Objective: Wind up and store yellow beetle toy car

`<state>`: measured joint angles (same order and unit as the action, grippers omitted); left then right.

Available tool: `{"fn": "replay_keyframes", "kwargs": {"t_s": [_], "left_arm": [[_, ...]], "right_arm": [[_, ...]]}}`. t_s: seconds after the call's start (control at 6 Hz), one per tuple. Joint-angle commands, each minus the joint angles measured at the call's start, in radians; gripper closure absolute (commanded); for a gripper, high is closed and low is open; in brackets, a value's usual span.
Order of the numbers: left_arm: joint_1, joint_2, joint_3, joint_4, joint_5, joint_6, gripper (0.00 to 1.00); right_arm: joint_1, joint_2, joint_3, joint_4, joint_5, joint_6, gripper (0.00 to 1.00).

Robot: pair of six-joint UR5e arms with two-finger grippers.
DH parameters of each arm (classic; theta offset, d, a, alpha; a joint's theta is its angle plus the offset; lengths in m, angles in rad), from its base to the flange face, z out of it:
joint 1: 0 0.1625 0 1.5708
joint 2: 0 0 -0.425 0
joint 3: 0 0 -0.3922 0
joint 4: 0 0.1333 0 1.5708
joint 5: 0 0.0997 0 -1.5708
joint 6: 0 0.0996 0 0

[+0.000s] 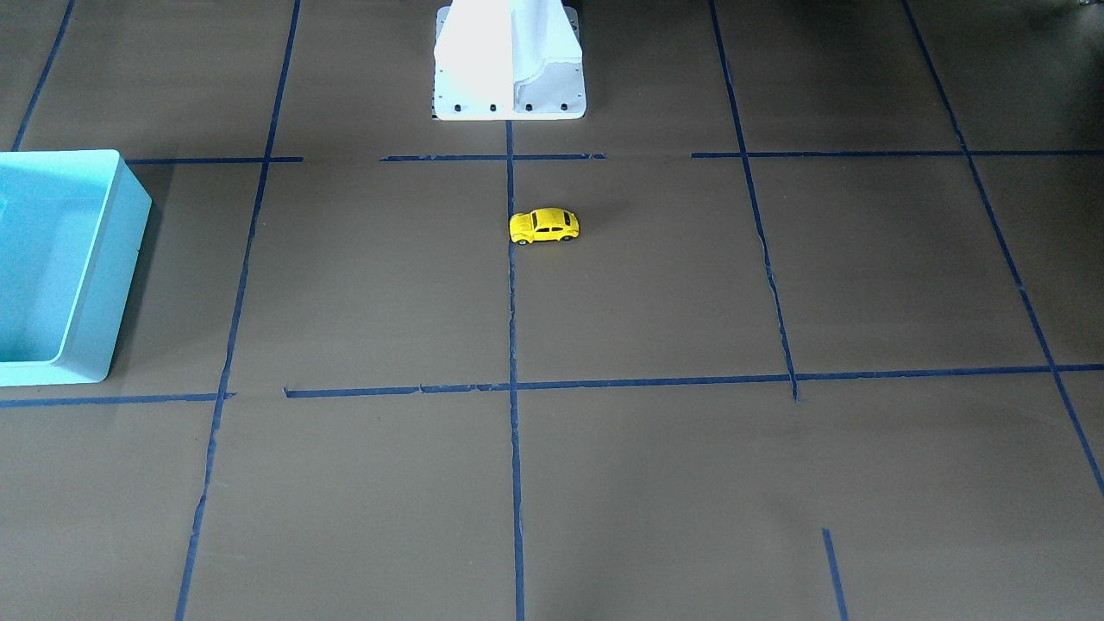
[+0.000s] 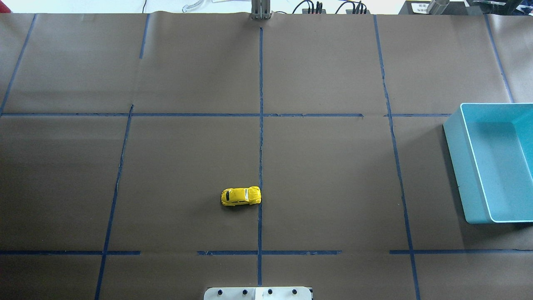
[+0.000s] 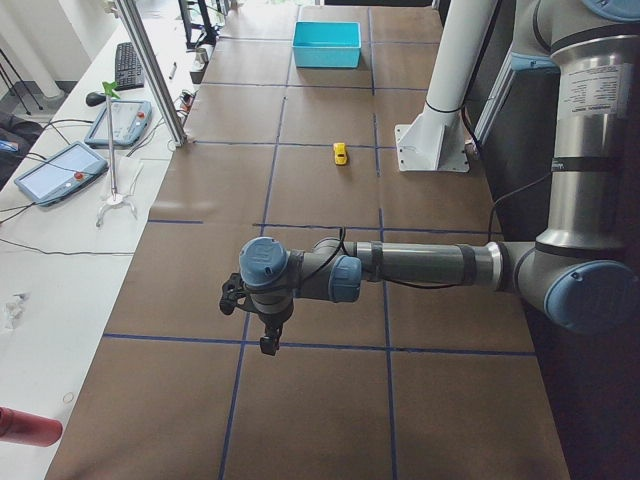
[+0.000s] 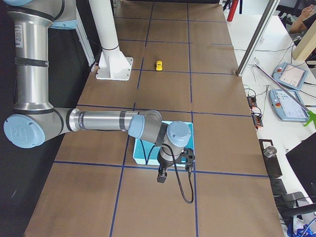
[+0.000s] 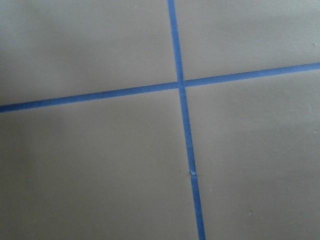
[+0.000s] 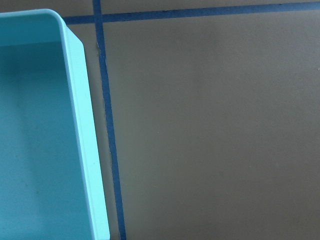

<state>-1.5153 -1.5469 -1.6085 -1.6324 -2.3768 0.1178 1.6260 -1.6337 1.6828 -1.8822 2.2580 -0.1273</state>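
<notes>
The yellow beetle toy car (image 1: 544, 226) stands alone on its wheels on the brown table, next to the centre blue tape line, in front of the robot's base. It also shows in the overhead view (image 2: 241, 196) and small in both side views (image 3: 340, 153) (image 4: 158, 65). My left gripper (image 3: 268, 335) hangs over the table's left end, far from the car; I cannot tell whether it is open or shut. My right gripper (image 4: 162, 175) hangs by the teal bin at the right end; I cannot tell its state either. No fingers show in either wrist view.
A teal open bin (image 2: 458, 166) (image 1: 121, 259) (image 6: 85, 150) sits at the table's right end, with nothing seen inside. The white robot base (image 1: 509, 60) stands at the near-robot edge. Tablets and a keyboard lie on side desks (image 3: 60, 170).
</notes>
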Motion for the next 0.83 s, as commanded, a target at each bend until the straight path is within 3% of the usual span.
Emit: {"fn": "replay_keyframes", "kwargs": {"t_s": [0.0,0.67], "left_arm": [[0.099,-0.068,0.001,-0.001,0.002,0.002,0.00],[0.347,-0.256,-0.021,-0.001,0.007,0.000,0.00]], "right_arm": [[0.000,-0.002,0.000,0.000,0.000,0.000,0.00],[0.000,0.000,-0.008,0.000,0.000,0.000,0.00]]}}
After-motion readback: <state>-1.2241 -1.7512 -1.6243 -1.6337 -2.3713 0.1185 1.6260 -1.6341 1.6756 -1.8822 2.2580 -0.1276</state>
